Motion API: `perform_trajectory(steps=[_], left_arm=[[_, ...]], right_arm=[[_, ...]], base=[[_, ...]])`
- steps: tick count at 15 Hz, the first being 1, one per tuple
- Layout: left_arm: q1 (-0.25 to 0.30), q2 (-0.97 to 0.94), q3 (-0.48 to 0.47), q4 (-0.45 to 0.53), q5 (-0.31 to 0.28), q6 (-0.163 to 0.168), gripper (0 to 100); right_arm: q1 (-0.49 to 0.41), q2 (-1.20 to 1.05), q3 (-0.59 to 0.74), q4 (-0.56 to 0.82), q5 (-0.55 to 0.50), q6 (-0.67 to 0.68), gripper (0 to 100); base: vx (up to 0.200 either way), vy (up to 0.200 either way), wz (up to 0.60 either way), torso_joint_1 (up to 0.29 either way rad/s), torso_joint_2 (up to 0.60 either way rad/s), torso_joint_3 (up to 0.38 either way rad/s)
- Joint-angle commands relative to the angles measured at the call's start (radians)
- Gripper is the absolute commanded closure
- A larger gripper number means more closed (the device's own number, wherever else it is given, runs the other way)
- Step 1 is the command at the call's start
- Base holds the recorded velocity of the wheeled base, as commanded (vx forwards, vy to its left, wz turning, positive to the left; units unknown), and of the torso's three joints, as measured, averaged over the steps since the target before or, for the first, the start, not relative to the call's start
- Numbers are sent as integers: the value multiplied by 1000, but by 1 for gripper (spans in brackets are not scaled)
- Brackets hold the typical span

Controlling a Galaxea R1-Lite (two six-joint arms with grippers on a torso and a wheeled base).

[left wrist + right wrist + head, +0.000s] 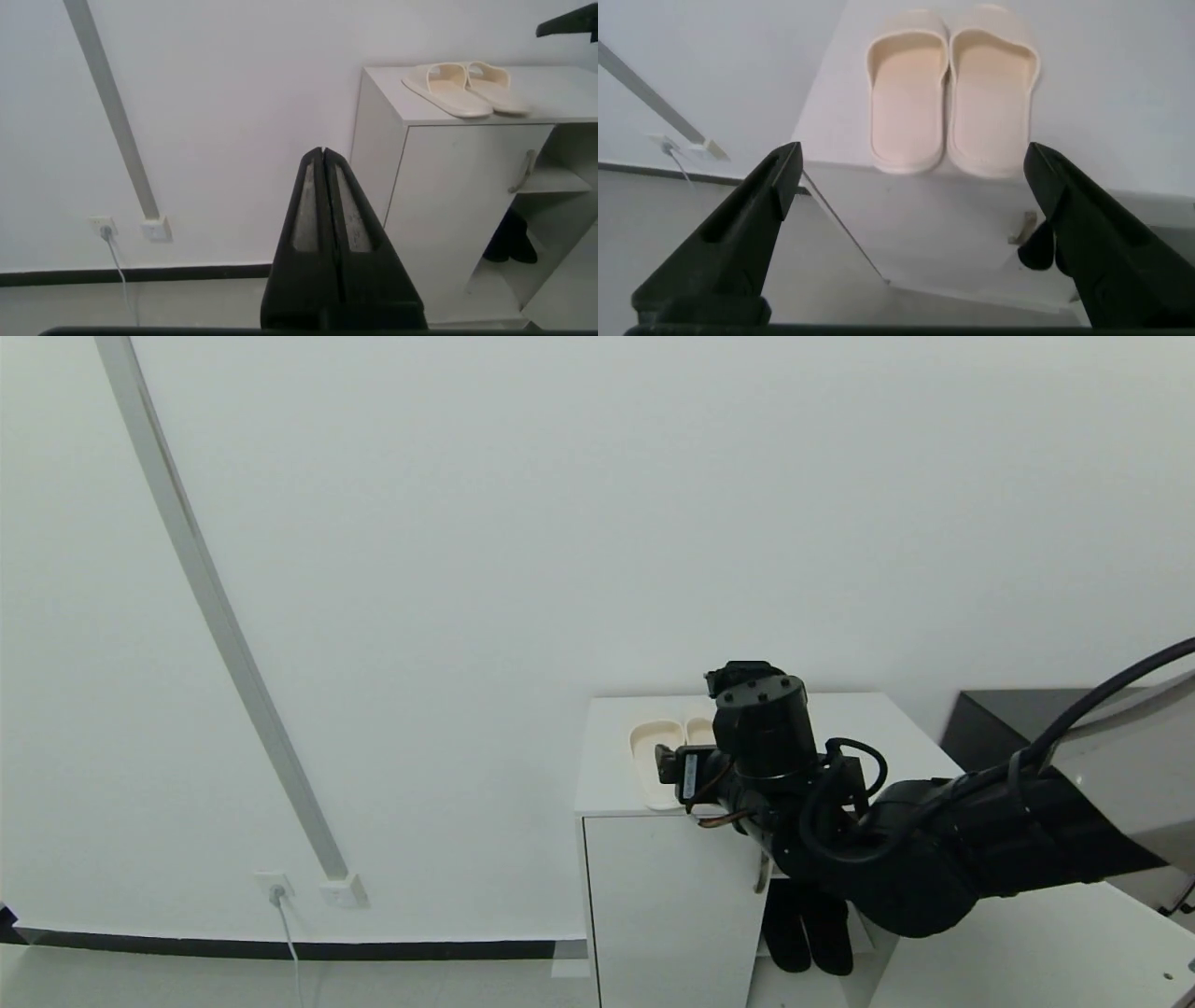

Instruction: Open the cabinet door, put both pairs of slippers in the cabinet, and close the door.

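Note:
A pair of cream slippers [658,756] [467,84] [952,84] lies side by side on top of the white cabinet [672,896] [448,187]. My right gripper [913,159] hangs open above them, its fingers spread wide. The cabinet's left door [458,215] is closed and has a handle [521,173]. Its right half stands open, with black slippers [808,933] [519,238] on the bottom shelf. My left gripper [323,154] is shut on nothing, well off to the cabinet's left, facing the wall.
A grey conduit strip [215,607] runs down the white wall to a socket [275,887] with a cable. A dark box [1008,719] stands right of the cabinet. A white panel [1027,943] juts out at the lower right, probably the open door.

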State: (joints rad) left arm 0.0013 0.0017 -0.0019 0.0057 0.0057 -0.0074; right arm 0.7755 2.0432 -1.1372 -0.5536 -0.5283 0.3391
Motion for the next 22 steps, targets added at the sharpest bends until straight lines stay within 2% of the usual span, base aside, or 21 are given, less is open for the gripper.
perform_trajectory(steps=[1,5,10,14,22], left_arm=[[0,0,0,0,0,0,100],[0,0,0,0,0,0,100],[0,0,0,0,2,0,100],[0,0,0,0,2,0,100],[0,0,0,0,2,0,100]], right_arm=[[-1,29,4,0,-1,0,0],[-1,98,25,-63,2,0,0],[-13,190,16,-123,10,-5,0],[-45,265,-53,-129,45,-6,0],[-111,423,-257,-123,48,-57,0]], base=[[200,0,0,7,12,2],[200,0,0,6,2,-1],[0,0,0,0,0,0],[0,0,0,0,0,0],[0,0,0,0,0,0]])
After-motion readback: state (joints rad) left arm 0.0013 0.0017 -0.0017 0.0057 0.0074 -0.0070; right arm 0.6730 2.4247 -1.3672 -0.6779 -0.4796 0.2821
